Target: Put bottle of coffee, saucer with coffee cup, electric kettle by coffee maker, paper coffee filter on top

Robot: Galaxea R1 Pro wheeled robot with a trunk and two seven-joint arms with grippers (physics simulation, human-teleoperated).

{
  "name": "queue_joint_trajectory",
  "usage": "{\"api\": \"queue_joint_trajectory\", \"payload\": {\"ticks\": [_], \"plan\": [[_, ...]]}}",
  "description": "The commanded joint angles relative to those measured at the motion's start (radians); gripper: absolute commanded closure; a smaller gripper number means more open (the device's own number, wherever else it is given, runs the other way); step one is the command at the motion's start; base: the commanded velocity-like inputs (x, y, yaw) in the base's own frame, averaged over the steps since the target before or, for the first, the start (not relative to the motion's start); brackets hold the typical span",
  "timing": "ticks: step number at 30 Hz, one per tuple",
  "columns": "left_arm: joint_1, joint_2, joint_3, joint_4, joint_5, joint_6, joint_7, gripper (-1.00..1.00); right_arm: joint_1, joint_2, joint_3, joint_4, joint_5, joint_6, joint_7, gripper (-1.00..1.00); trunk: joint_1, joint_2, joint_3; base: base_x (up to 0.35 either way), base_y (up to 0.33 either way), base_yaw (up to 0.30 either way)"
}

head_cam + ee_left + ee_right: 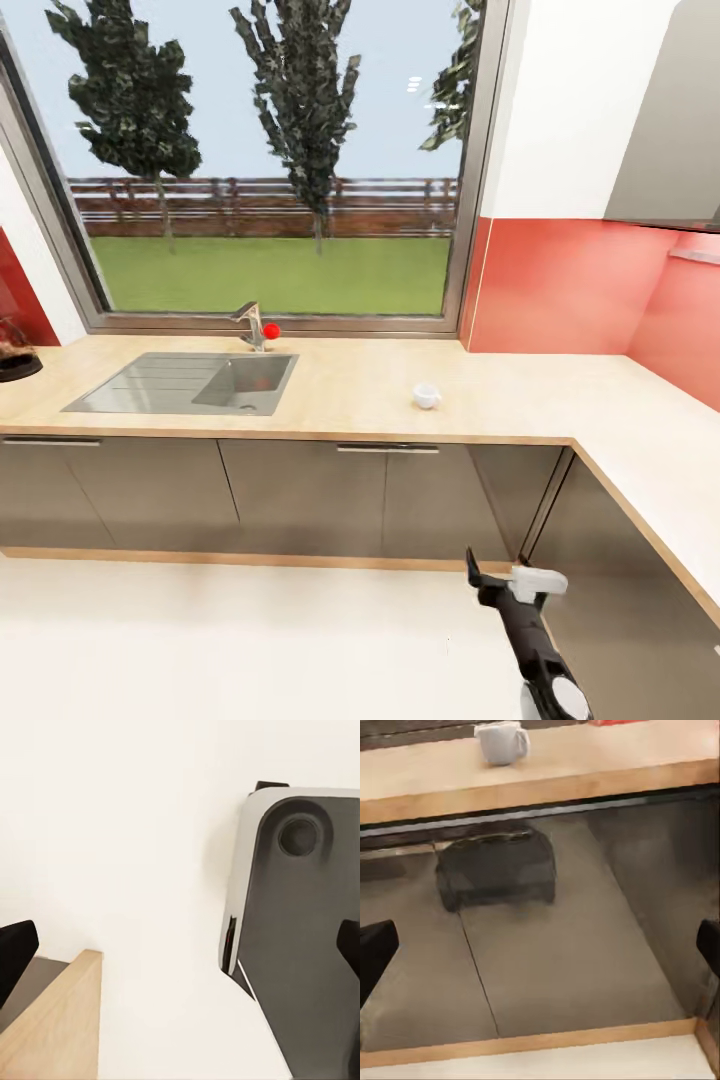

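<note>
The coffee cup (pixel 427 396) is small and white and stands alone on the light wood countertop (pixel 340 405), to the right of the sink. In the right wrist view the coffee cup (pixel 502 741) sits on the countertop (pixel 600 757) above the grey cabinet fronts. My right gripper (pixel 505 580) is low in front of the cabinets, well below and short of the cup. In its own view the right gripper (pixel 540 949) is open and empty. My left gripper (pixel 180 952) is also open and empty, over the white floor beside my grey base (pixel 300 937).
A steel sink (pixel 190 383) with a faucet (pixel 250 325) and a red knob lies under the big window. A dark object (pixel 15 360) is cut off at the left edge. The counter turns a corner at the right (pixel 650 480) below a red backsplash.
</note>
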Motion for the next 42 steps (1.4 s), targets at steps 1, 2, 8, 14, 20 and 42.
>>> {"api": "queue_joint_trajectory", "payload": {"ticks": [1,2,8,14,20,42], "plan": [[-0.001,0.001,0.008,0.001,-0.011,-0.004,0.001,-1.0,-0.002,0.003,-0.003,-0.026,-0.014,-0.002,0.006,-1.0,0.001,-0.002,-0.002,0.0,0.0,0.0],[-0.001,0.005,0.008,0.001,-0.011,-0.002,0.001,-1.0,-0.009,0.005,-0.002,-0.074,-0.031,-0.001,0.002,-1.0,0.001,-0.002,-0.002,0.0,0.0,0.0],[-0.001,0.009,0.008,0.003,-0.009,0.005,0.002,-1.0,-0.364,0.008,0.002,-0.118,-0.057,0.319,-0.008,-1.0,0.001,-0.002,-0.002,0.26,0.0,0.0],[-0.001,0.007,0.009,0.019,-0.009,0.005,0.002,-1.0,-0.533,0.01,0.017,-0.056,-0.054,0.476,-0.01,-1.0,0.001,-0.002,-0.002,0.334,0.0,0.0],[-0.001,0.007,0.01,0.024,-0.008,0.011,0.003,-1.0,-0.617,0.009,0.06,0.043,-0.047,0.562,-0.01,-1.0,0.001,-0.002,-0.002,0.337,0.0,0.0],[0.009,0.006,0.011,0.071,-0.006,0.065,0.004,-1.0,-0.63,-0.002,0.066,0.116,-0.027,0.575,-0.023,-1.0,0.001,-0.002,-0.002,0.308,-0.15,0.0]]}}
